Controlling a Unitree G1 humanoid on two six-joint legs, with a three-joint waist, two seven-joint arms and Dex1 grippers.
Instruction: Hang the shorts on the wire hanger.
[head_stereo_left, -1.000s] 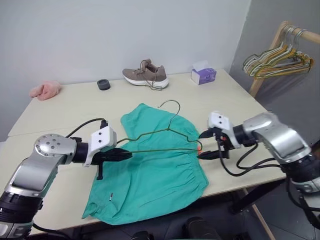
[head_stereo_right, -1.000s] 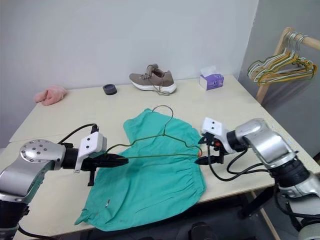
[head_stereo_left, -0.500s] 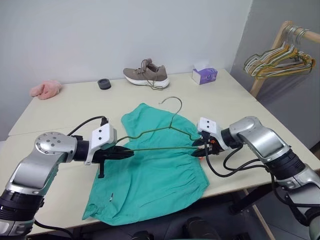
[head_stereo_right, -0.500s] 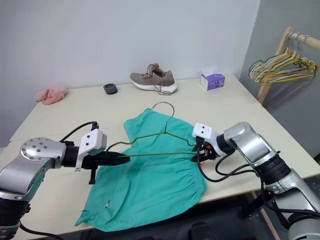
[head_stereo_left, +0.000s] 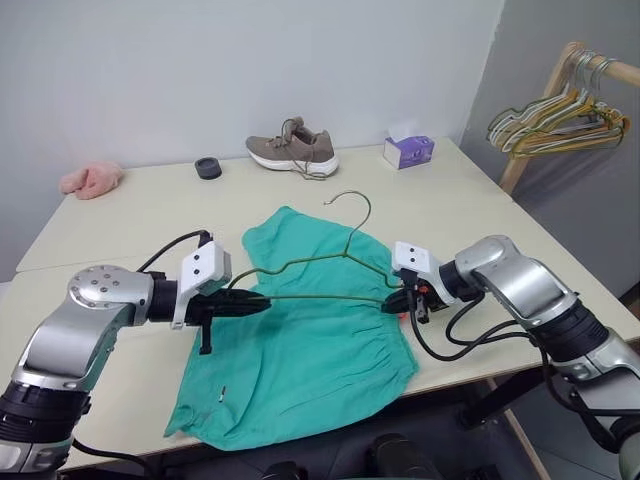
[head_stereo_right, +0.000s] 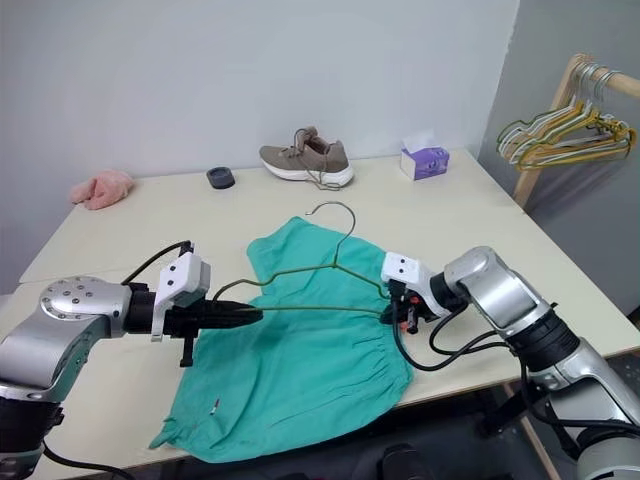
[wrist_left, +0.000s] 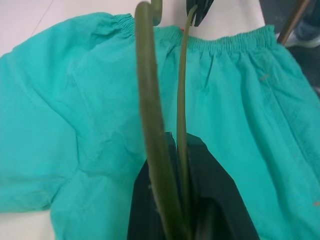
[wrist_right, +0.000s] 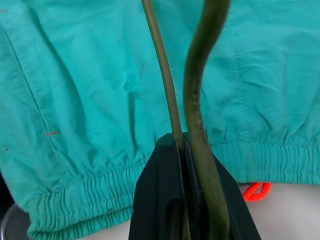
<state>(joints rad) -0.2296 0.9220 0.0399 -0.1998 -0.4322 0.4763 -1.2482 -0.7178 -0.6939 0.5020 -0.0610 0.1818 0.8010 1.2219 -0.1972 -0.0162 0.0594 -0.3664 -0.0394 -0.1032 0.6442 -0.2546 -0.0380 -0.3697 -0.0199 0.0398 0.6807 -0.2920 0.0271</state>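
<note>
- Since a second earlier, the right gripper (head_stereo_left: 397, 303) had come in from just off the hanger's end, where its fingers stood apart, and closed on the right corner of the wire hanger (head_stereo_left: 320, 280).
- Seen from the right wrist, its black fingers (wrist_right: 170, 200) were pressed together with the olive wire running between them.
- At the other end, the left gripper (head_stereo_left: 255, 302) had its fingers together on the hanger's left corner; from the left wrist the two wire runs passed between the dark fingers (wrist_left: 205, 190).
- Between the two grippers, the hanger was held above the cloth, its bottom bar roughly level and its hook (head_stereo_left: 352, 203) pointing up and away from the robot.
- Below it, the shorts (head_stereo_left: 300, 350) lay flat on the table (head_stereo_left: 130, 230), waistband toward the right gripper, with a small orange drawstring loop at the waistband edge.
- No part of the shorts was over the wire.
- Along the far edge of the table stood a shoe (head_stereo_left: 291, 150), a purple tissue box (head_stereo_left: 408, 151), a small dark ring (head_stereo_left: 207, 167) and a pink fuzzy cloth (head_stereo_left: 90, 180).
- Off to the right, a bunch of hangers (head_stereo_left: 555, 120) hung on a wooden rack (head_stereo_left: 535, 110).
</note>
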